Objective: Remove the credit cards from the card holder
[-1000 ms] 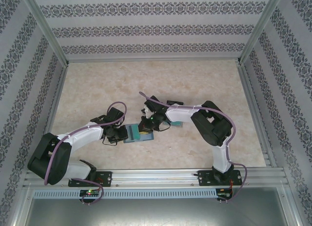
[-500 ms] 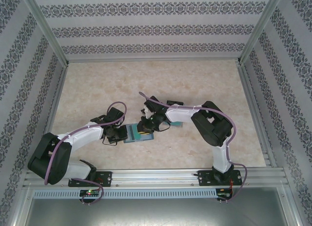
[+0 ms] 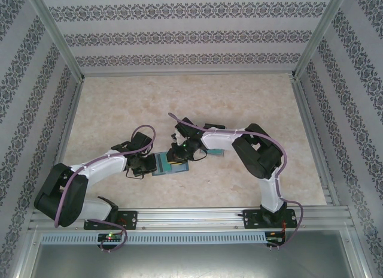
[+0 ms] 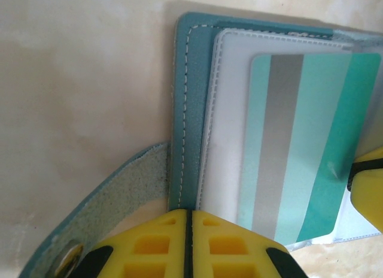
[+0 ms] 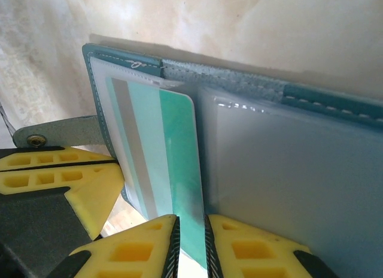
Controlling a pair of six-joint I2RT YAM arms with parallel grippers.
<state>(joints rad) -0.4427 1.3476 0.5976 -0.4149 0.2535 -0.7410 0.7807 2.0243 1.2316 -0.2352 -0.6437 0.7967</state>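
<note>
One card (image 5: 158,140), teal with a grey stripe, lies over one panel of one open holder (image 4: 185,98). The holder lies flat on the table (image 3: 119,104), a little toward the near side. Two arms bend low and inward, meeting over it. The left gripper (image 4: 188,242) is clamped tight on the holder's edge. The right gripper (image 5: 190,242) is partly open around the card's edge. How deep the card sits in its sleeve is unclear. From above, the arms cover much of the holder.

Open card holder (image 4: 190,110) (teal); credit card (image 4: 299,140) half out.
</note>
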